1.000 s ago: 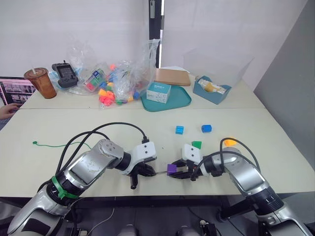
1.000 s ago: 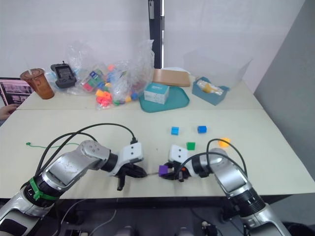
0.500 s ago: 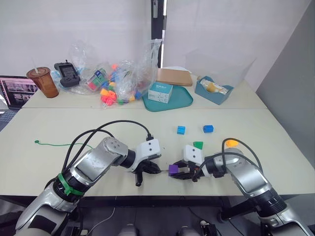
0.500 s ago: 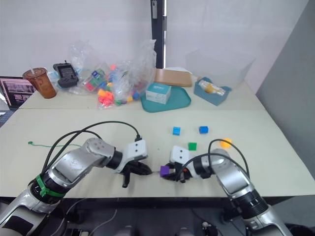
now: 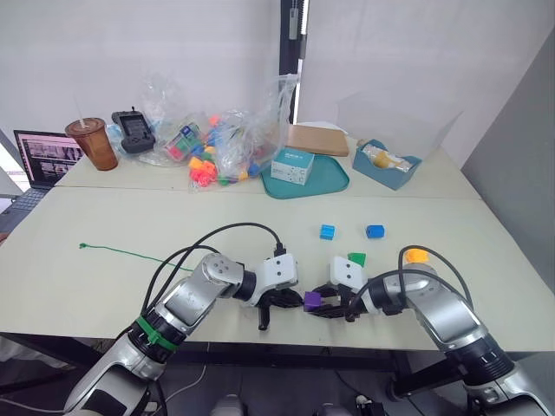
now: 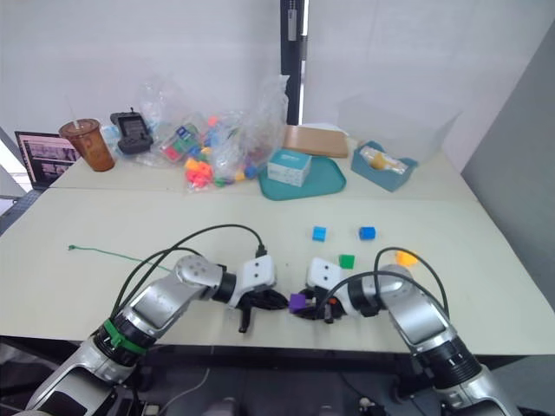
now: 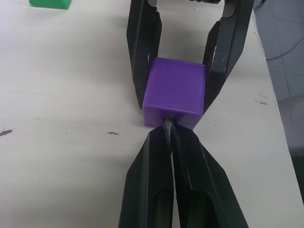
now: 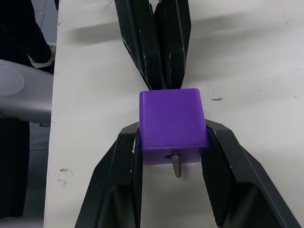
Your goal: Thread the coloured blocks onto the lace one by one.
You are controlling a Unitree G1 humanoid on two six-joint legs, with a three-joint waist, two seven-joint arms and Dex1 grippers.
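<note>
My right tool (image 8: 172,142) pinches the purple block (image 8: 172,121) so its hole faces my left tool (image 7: 171,135), which is pressed together on the lace (image 5: 130,253) tip (image 8: 175,164), already poking through. Remaining blocks lie near on the pale surface (image 5: 104,225), toy bags (image 5: 221,143) at the back by a white wall.

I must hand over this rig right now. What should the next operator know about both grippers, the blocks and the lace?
Right gripper: shut on the purple block, near the table's front edge.
Left gripper: shut on the lace's grey tip, which has passed through the block and pokes out on the far side.
The lace trails off to the left across the table.
Left to do: pull the purple block along, then thread the green, orange, dark blue and light blue blocks.
</note>
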